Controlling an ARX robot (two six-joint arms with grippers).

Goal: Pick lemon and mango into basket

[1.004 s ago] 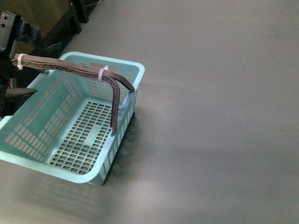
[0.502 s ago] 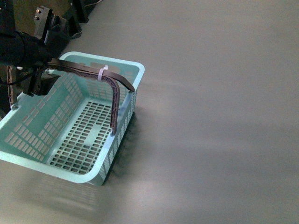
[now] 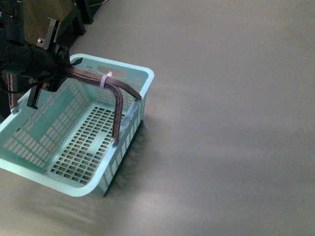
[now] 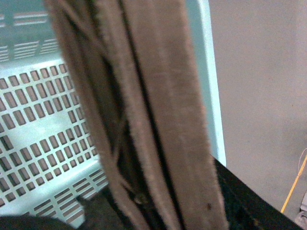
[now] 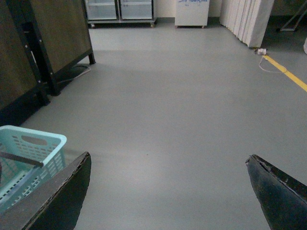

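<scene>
One basket (image 3: 125,73): left tool (image 3: 63,71) clamps its two brown handles (image 3: 88,76), right tool (image 5: 168,191) gapes wide, empty.

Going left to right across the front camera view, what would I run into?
left gripper → white zip tie → basket's right rim → grey floor

We see a smooth grey floor (image 3: 231,123). The teal basket (image 3: 29,142) is at our left, though we cannot tell whether it rests fully on it. In the right wrist view a yellow line (image 5: 288,73) crosses the floor, well away from the basket.
</scene>
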